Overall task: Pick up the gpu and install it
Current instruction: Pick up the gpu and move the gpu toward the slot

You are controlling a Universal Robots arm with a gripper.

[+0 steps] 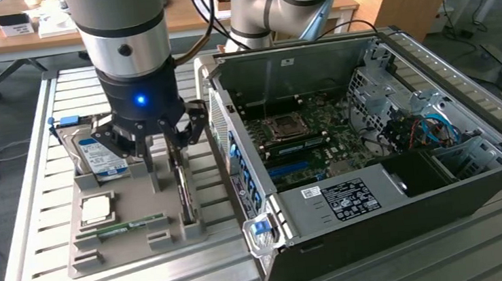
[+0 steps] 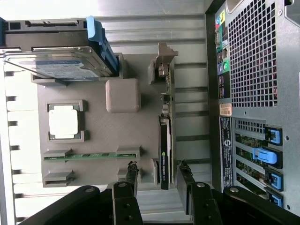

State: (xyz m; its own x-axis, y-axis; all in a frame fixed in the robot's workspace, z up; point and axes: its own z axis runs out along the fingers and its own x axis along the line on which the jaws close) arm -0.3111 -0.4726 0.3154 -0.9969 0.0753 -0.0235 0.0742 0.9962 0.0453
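The gpu (image 1: pixel 184 190) (image 2: pixel 164 154) is a thin dark card standing on edge in a slot of the grey parts tray (image 1: pixel 133 249) (image 2: pixel 101 136), on the side nearest the computer case. Its silver bracket end points away from the fingers in the wrist view. My gripper (image 1: pixel 165 153) (image 2: pixel 158 166) hangs directly over the card and is open. One black finger (image 2: pixel 132 171) stands on each side of the card with a gap to it, so nothing is held.
In the tray lie a silver hard drive (image 1: pixel 102 157) (image 2: pixel 61 65), a square processor (image 1: pixel 96 208) (image 2: pixel 64 122) and a green memory stick (image 1: pixel 131 226) (image 2: pixel 89 156). The open computer case (image 1: pixel 392 189) (image 2: pixel 253 93) lies beside the tray with its motherboard (image 1: pixel 314 135) exposed.
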